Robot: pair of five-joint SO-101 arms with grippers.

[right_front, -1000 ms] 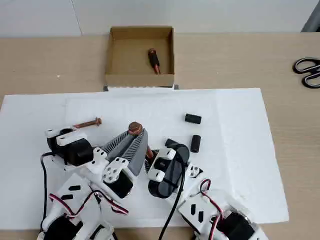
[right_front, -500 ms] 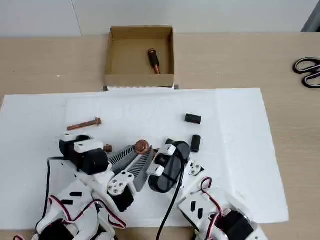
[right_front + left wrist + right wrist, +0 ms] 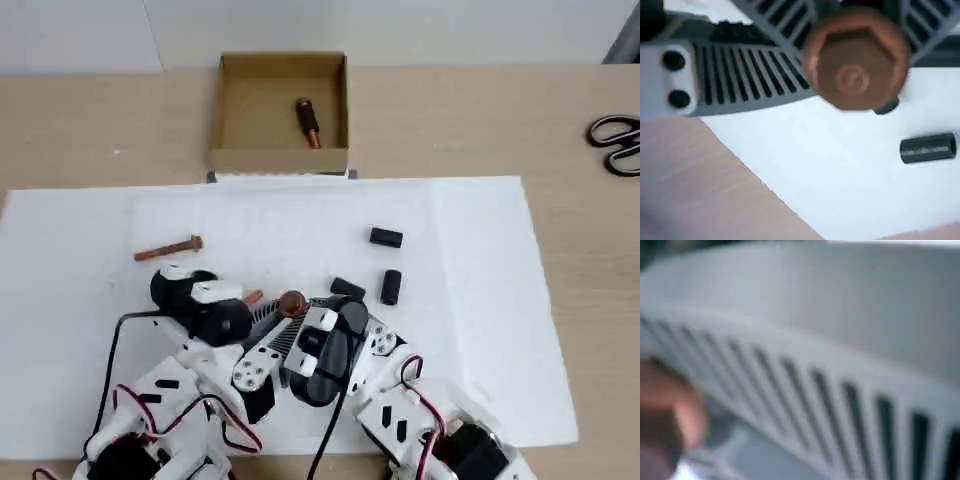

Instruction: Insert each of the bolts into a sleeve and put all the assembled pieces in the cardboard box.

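1 bolt [image 3: 291, 302], clamped head-up in the left gripper's [image 3: 286, 318] narrowed jaws, has been drawn back across the white sheet [image 3: 480, 300] since 1 second ago, now just beside the right gripper [image 3: 338, 305], whose state I cannot tell.

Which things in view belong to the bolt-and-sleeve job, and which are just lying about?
Job: held bolt in the left end effector; loose bolt; far sleeve; near sleeve; probably a third sleeve, partly hidden; cardboard box, one assembled piece inside.
Lying about: white paper sheet under the work; scissors beside it.
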